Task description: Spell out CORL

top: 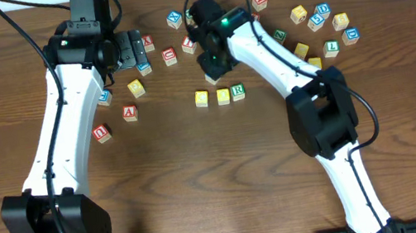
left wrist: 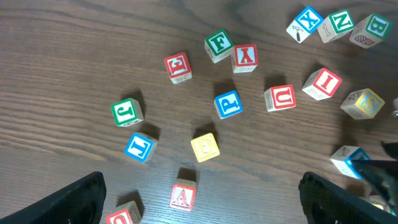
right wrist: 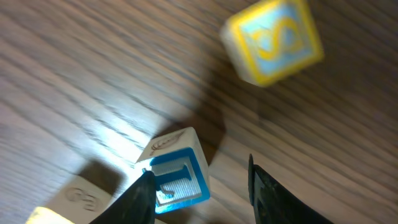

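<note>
Blue-lettered cube [right wrist: 179, 177] between right gripper [right wrist: 199, 186] jaws; arm extended forward.

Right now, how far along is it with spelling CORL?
Done: three cubes stand in a row, two yellow cubes then the R. In hand: the right pincer straddles a blue cube near the row, with a gap on one side, so not gripped yet. Left: setting that cube after the R, if it is the L. The left pincer hangs open elsewhere.

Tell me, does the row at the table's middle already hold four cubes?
No, only three stand there: two yellow-faced cubes and the green R cube at the right end.
</note>
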`<state>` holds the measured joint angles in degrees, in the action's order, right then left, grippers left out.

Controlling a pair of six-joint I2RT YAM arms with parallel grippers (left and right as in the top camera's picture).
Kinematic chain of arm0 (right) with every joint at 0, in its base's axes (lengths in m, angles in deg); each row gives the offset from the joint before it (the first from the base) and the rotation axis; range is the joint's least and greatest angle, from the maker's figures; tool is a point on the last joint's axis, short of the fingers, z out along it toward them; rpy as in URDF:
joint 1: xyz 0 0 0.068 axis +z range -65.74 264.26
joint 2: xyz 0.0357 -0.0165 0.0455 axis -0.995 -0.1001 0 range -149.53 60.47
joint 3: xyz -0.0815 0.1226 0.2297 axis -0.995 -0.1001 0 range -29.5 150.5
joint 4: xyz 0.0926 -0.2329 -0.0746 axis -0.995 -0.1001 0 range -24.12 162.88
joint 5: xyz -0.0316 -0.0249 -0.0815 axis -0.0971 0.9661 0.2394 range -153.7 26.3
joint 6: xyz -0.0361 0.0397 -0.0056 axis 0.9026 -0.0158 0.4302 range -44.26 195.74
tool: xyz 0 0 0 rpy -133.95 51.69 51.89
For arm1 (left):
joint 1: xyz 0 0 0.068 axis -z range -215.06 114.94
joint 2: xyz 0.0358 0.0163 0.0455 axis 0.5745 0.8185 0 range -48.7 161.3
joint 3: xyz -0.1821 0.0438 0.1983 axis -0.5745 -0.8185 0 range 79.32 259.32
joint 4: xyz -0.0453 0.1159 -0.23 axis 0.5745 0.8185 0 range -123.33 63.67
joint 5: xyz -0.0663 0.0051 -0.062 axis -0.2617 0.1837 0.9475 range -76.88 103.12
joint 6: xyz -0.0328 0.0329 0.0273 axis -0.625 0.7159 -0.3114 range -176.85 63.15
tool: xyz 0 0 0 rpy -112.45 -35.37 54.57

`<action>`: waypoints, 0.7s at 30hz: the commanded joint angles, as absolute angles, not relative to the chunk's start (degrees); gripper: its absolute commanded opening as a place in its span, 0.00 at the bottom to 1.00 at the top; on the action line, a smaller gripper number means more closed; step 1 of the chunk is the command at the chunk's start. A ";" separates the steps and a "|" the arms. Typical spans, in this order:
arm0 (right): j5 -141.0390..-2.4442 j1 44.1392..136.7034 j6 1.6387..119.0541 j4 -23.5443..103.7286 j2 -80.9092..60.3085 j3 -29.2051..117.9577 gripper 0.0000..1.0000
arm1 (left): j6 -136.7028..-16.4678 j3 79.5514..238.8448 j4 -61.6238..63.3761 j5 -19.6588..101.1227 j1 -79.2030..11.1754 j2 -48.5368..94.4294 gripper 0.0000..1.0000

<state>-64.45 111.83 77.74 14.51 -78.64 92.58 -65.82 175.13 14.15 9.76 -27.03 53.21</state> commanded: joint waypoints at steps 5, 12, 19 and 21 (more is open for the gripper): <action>-62.55 108.44 80.80 10.81 -77.50 92.52 0.44 | -65.65 175.11 14.24 9.63 -26.96 54.06 0.98; -62.79 105.91 83.97 5.39 -77.50 92.52 0.50 | -65.65 175.11 14.24 9.63 -26.96 54.04 0.98; -63.45 104.29 86.14 -0.16 -77.50 92.52 0.51 | -65.65 175.11 14.24 9.63 -26.96 54.04 0.98; -63.43 104.05 86.14 -1.21 -77.50 92.52 0.50 | -65.65 175.11 14.24 9.63 -26.96 54.04 0.98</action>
<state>-64.34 104.60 84.52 -0.35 -78.11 92.60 -65.82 175.13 14.15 9.76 -27.03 53.21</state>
